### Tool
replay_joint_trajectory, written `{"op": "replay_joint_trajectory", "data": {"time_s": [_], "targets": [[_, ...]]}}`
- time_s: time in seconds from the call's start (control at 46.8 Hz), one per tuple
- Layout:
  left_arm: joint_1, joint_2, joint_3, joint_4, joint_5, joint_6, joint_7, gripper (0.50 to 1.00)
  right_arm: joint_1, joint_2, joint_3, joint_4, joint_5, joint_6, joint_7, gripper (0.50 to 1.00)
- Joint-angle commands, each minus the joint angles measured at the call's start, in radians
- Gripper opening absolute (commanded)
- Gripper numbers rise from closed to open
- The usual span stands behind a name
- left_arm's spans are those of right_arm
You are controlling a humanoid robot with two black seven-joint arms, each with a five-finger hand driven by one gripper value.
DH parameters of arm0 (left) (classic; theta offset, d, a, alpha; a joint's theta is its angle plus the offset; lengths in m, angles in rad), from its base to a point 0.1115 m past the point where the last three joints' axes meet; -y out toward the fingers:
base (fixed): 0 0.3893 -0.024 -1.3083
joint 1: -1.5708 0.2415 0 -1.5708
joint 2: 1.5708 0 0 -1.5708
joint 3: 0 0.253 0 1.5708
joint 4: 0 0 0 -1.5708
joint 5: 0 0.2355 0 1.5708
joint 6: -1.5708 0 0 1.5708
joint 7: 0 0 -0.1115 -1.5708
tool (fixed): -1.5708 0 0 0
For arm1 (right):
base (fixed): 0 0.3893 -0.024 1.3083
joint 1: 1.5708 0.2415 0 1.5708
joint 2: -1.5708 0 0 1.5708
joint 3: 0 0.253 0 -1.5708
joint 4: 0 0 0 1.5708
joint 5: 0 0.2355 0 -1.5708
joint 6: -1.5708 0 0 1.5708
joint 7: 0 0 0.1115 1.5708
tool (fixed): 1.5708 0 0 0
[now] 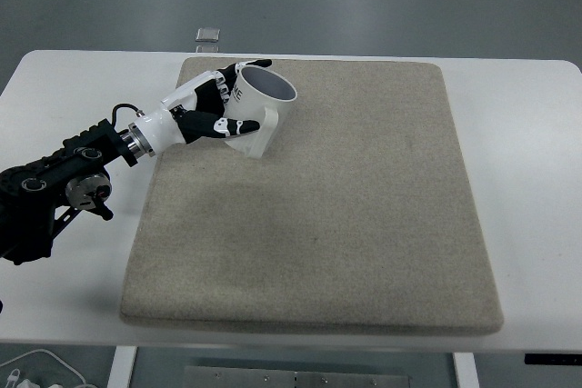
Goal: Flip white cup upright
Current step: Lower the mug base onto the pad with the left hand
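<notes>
Black-and-white fingers (238, 126) of the left hand (205, 111) are wrapping around the white cup (259, 108), gripping it tilted, mouth opening up and toward the far side, near the far-left corner of the beige mat (318, 215) on the white counter (518, 124). Dark lettering on the cup's side is showing beside the fingers, partly covered and unreadable. The left arm (55, 188) is entering at the left edge, cut off there.

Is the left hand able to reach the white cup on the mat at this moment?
Yes, it seems so: the left hand is already closed around the white cup, which sits tilted at the far left corner of the beige mat. Nothing blocks it.
</notes>
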Motion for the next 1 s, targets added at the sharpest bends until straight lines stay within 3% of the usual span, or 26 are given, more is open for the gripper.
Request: {"op": "replay_joint_trajectory", "data": {"time_s": [0.0, 0.085, 0.171, 0.214, 0.32, 0.363, 0.747, 0.982], "targets": [[0.002, 0.0, 0.002, 0.0, 0.003, 0.0, 0.0, 0.653, 0.0, 0.0, 0.0, 0.0, -0.001, 0.0, 0.0, 0.93], [0.003, -0.005, 0.007, 0.0, 0.008, -0.002, 0.0, 0.75, 0.0, 0.0, 0.0, 0.0, -0.001, 0.0, 0.0, 0.93], [0.003, -0.009, 0.01, 0.002, 0.011, -0.002, 0.0, 0.79, 0.0, 0.0, 0.0, 0.0, -0.001, 0.0, 0.0, 0.93], [0.003, -0.009, 0.01, 0.002, 0.011, -0.002, 0.0, 0.859, 0.0, 0.0, 0.0, 0.0, -0.001, 0.0, 0.0, 0.93], [0.005, -0.011, 0.011, 0.002, 0.012, -0.002, 0.0, 0.891, 0.0, 0.0, 0.0, 0.0, 0.001, 0.0, 0.0, 0.93], [0.005, -0.011, 0.013, 0.002, 0.012, -0.002, 0.0, 0.928, 0.0, 0.0, 0.0, 0.0, 0.001, 0.0, 0.0, 0.93], [0.005, -0.015, 0.027, 0.003, 0.012, -0.011, 0.0, 0.988, 0.0, 0.0, 0.0, 0.0, -0.001, 0.0, 0.0, 0.93], [0.005, -0.015, 0.033, 0.003, 0.011, -0.011, 0.0, 0.99, 0.0, 0.0, 0.0, 0.0, -0.001, 0.0, 0.0, 0.93]]}}
